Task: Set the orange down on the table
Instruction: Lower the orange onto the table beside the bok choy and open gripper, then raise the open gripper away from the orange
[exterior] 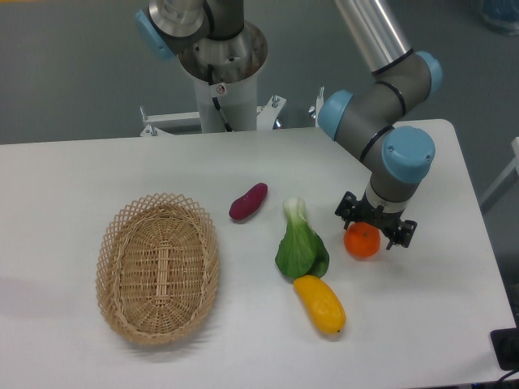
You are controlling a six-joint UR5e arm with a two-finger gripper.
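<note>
One robot arm [381, 89] reaches down over the right half of a white table [73, 174] with rounded corners, its gripper [375, 222] hanging directly above an orange [362, 241]. The black fingers look spread to either side of the fruit's upper half, though whether they touch it cannot be told from this angle. The orange appears to sit on the tabletop, just right of a green leafy vegetable [301, 245] with a pale stem. A yellow oval fruit [319, 305] lies just in front of the greens, and a small purple sweet potato [248, 201] lies just behind and to their left. An oval woven wicker basket [157, 267] occupies the left side of the surface, well apart from the produce. Behind the table, the arm's round metal base [220, 49] stands on a white pedestal bolted to a bracket, and grey flooring fills the rest of the room.
</note>
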